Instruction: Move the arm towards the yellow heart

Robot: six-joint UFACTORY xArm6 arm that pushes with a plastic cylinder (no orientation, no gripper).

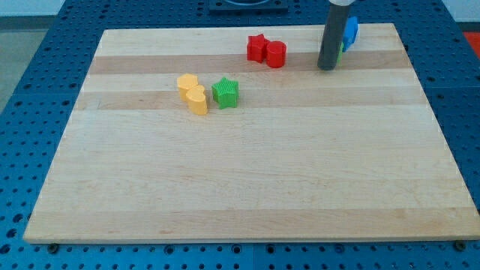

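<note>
Your rod has no claw, so there is no open or closed state to tell. My tip [327, 68] sits at the view's top right, touching or just beside a blue block [350, 31] partly hidden behind the rod. Your yellow heart [187, 83] lies left of centre, touching a second yellow block [197, 100], green star [225, 92] just beside. Red star [257, 47] and red cylinder [276, 54] touch, near the tip's left, all on the wooden board [247, 180].
</note>
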